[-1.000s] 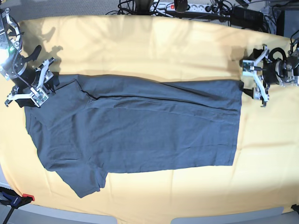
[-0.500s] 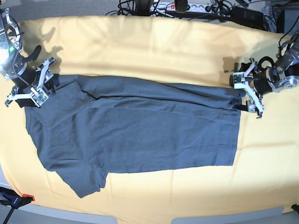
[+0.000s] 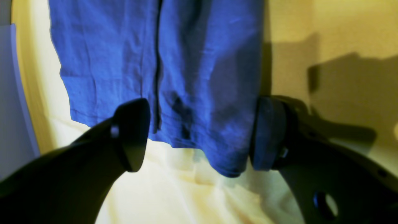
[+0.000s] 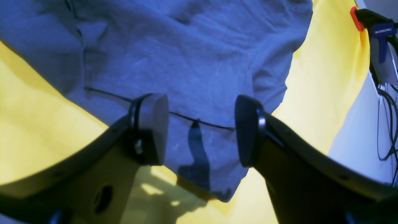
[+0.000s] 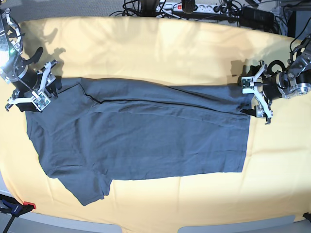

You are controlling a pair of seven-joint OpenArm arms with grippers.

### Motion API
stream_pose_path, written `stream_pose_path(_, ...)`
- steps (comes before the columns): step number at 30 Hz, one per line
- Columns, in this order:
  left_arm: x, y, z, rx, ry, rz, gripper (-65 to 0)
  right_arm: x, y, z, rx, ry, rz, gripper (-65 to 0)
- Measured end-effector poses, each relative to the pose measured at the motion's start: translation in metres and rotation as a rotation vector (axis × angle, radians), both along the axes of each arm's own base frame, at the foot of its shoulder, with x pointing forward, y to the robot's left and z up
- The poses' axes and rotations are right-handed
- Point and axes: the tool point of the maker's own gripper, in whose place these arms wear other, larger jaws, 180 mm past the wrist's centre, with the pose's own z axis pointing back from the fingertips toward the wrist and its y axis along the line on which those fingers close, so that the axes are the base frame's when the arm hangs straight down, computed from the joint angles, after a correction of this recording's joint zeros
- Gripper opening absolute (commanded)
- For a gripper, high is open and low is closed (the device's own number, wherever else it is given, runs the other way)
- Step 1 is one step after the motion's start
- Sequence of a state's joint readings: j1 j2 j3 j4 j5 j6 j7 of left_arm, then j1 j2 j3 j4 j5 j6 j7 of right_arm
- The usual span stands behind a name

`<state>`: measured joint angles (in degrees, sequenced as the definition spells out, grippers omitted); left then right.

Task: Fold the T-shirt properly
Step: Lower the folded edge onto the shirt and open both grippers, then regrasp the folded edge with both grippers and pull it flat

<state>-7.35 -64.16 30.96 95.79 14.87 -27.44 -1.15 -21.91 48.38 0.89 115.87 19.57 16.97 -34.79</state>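
Since a second ago, the left gripper (image 5: 256, 98) has slid inward from the yellow cloth (image 5: 160, 53) onto the hem corner of the dark slate blue-grey short-sleeved cotton T-shirt (image 5: 146, 141); the right gripper (image 5: 35, 90) has not shifted. Spread flat, partly folded lengthwise, the T-shirt lies across the cloth-covered tabletop. Left jaws stand wide apart, straddling the hem corner without pinching it. Right jaws, also parted, straddle the shoulder edge by a sleeve, gripping nothing. A red-and-blue clamp (image 4: 370, 26) holds the cloth's edge.
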Motion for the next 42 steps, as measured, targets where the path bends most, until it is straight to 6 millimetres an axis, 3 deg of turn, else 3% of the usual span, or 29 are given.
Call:
stream_pose_path(4,0.014,0.003,0.008,0.007,-0.093,0.023,-19.1,0.000,0.000,0.000,0.000,-0.001,0.000,-29.0)
stream_pose_path(9,0.010,0.000,0.007,-0.025,-0.058,0.039,-19.5,0.000,0.000,0.000,0.001,-0.003,-0.005,-29.0)
stream_pose_path(10,0.010,0.000,0.007,-0.028,-0.057,0.041,-22.1,0.001,-0.001,0.001,0.001,-0.004,-0.008,-29.0)
stream_pose_path(12,0.009,-0.001,0.006,-0.040,-0.043,0.046,-32.9,0.001,-0.002,0.001,0.002,-0.008,-0.014,-29.0)
stream_pose_path(16,0.007,-0.004,0.007,-0.068,-0.024,0.060,-62.0,-0.004,-0.003,-0.005,-0.021,0.034,0.000,-29.0)
stream_pose_path(17,0.008,-0.003,0.006,-0.061,-0.024,0.063,-65.0,-0.009,-0.005,-0.010,-0.044,0.070,0.006,-29.0)
stream_pose_path(24,0.009,0.005,0.003,-0.023,-0.023,0.089,-65.0,-0.030,-0.031,-0.026,-0.224,0.221,-0.016,-29.0)
stream_pose_path(30,0.009,0.005,0.003,-0.022,-0.022,0.090,-65.0,-0.030,-0.039,-0.022,-0.274,0.227,-0.001,-29.0)
stream_pose_path(36,0.009,0.011,0.005,-0.012,-0.020,0.094,-65.0,-0.055,-0.050,-0.040,-0.332,0.332,0.054,-29.0)
stream_pose_path(42,0.008,0.012,0.006,-0.008,-0.020,0.093,-65.0,-0.043,-0.070,-0.047,-0.347,0.244,0.014,-29.0)
